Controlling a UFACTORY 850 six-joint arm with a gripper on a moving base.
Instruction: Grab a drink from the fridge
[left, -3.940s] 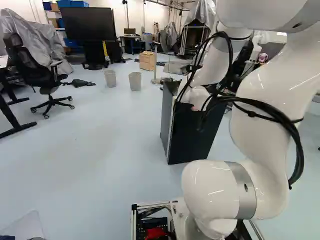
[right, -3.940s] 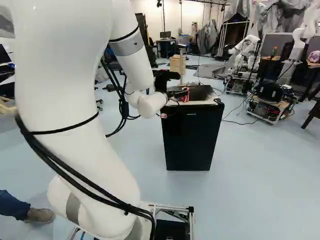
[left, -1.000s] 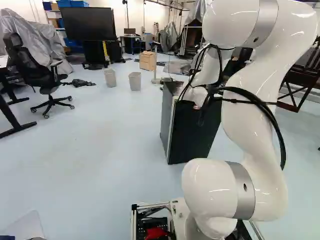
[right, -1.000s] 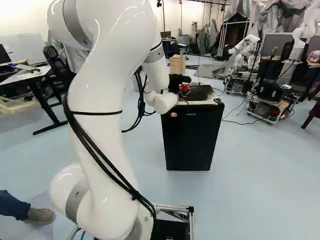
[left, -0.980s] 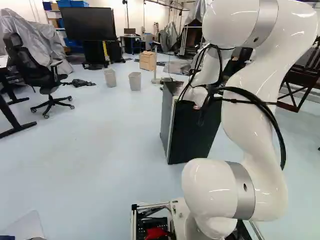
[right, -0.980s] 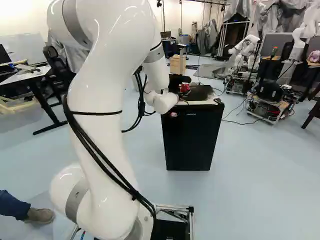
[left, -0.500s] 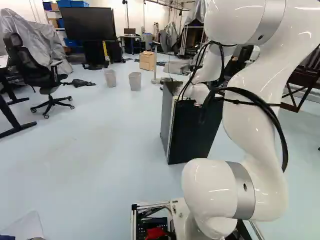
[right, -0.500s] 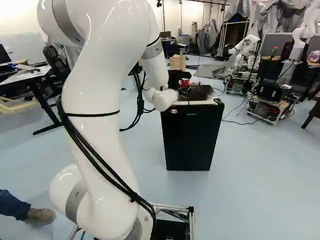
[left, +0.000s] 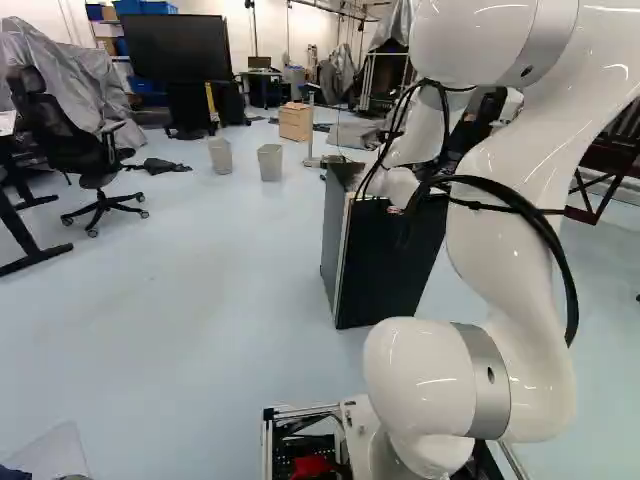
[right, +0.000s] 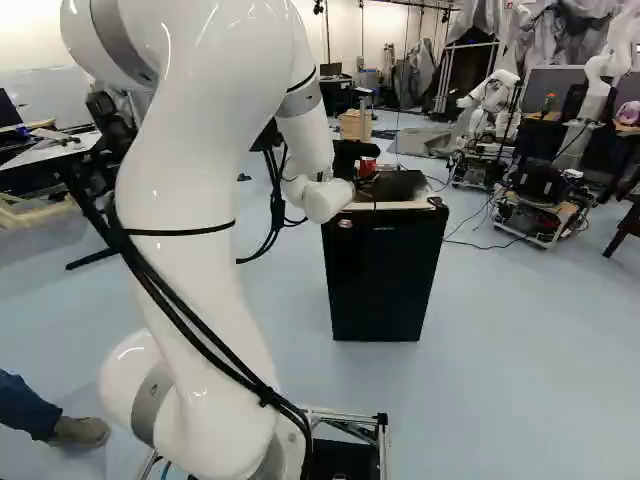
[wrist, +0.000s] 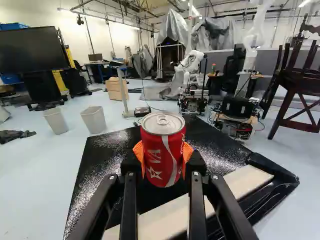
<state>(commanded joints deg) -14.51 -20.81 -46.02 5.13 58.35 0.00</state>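
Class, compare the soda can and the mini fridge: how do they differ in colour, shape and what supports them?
The soda can is mostly red; the mini fridge is mostly black. The can is a small cylinder, the fridge a large box. The can is held between the fingers; the fridge stands on the floor. Both are upright.

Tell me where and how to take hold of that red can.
Probably best mid-wall, coming in roughly level from the side nearest the base, orange pads on opposite flanks, as the gripper has it. The red can is upright, its wall straight and round; the top narrows to a lid, leaving less to grip.
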